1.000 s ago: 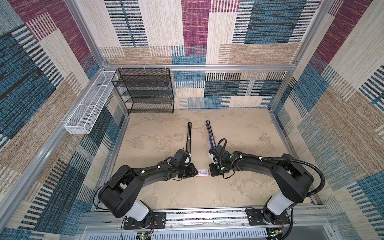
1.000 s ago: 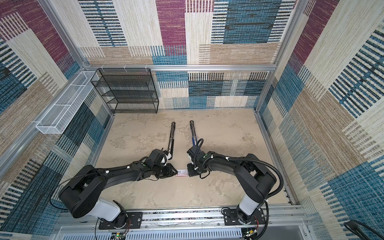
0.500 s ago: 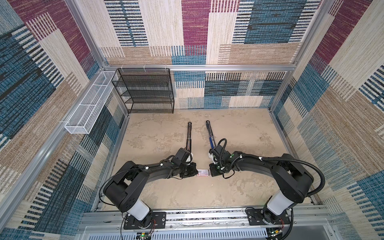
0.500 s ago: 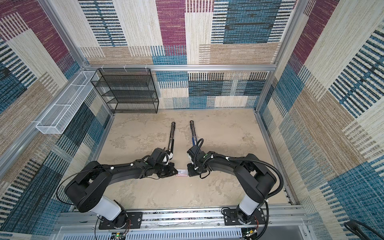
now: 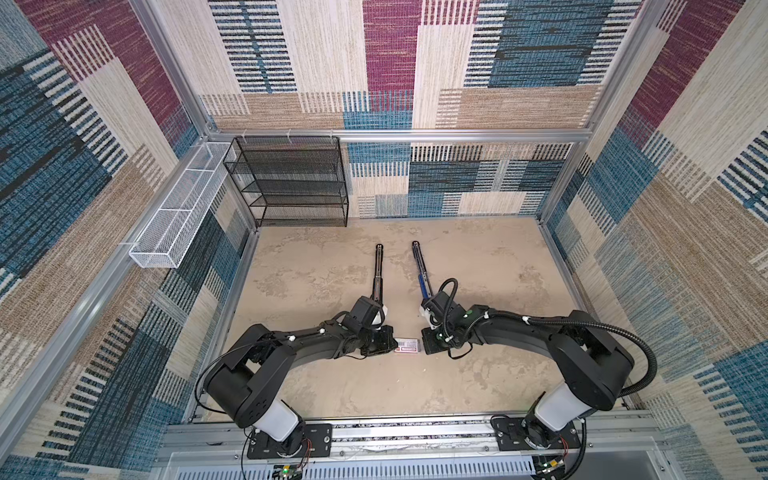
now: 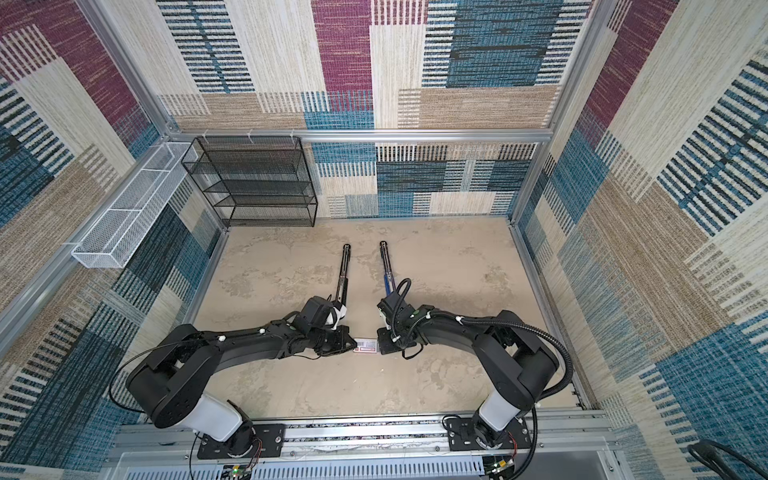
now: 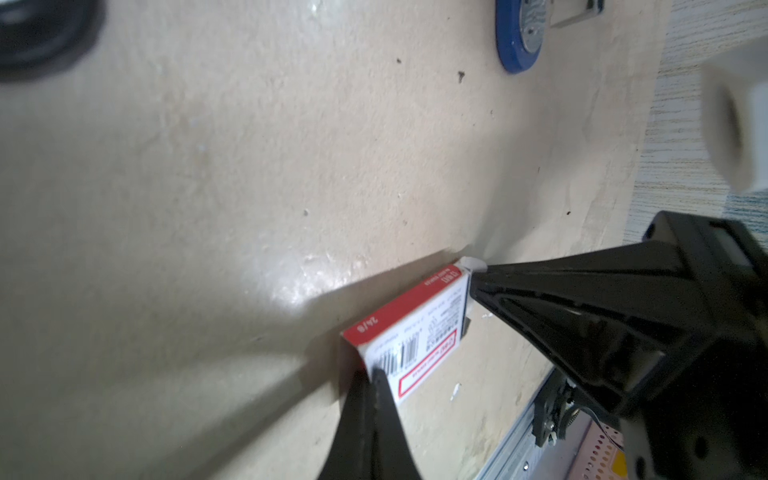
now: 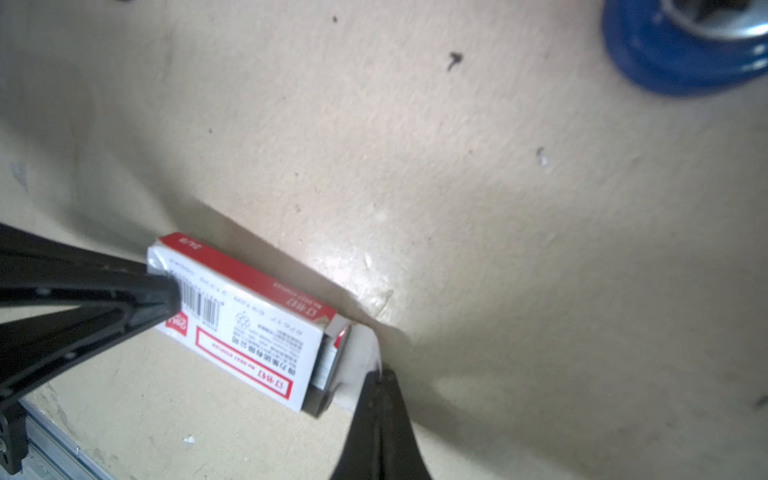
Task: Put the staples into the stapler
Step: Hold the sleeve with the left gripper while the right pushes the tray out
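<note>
Lying flat on the tan surface (image 5: pixel 332 386), near its middle: staple box (image 5: pixel 407 345), white and red, barcode face up, one end open with a pale flap out and grey staples (image 8: pixel 328 365) showing inside.
Left hand (image 7: pixel 374 376): fully closed, tips against the barcoded end of the box; cannot tell whether gripping it.
Right hand (image 8: pixel 383 376): fully closed, tips at the flap of the open end; pinching or merely touching, cannot tell.
Stapler (image 5: pixel 420 272): long, dark with blue trim, behind the right hand, apart from the box.
Dark bar (image 5: pixel 378 270): beside the stapler, behind the left wrist.
Black wire shelf (image 5: pixel 286 183): back left corner.
White wire basket (image 5: pixel 174 208): along the left wall.
</note>
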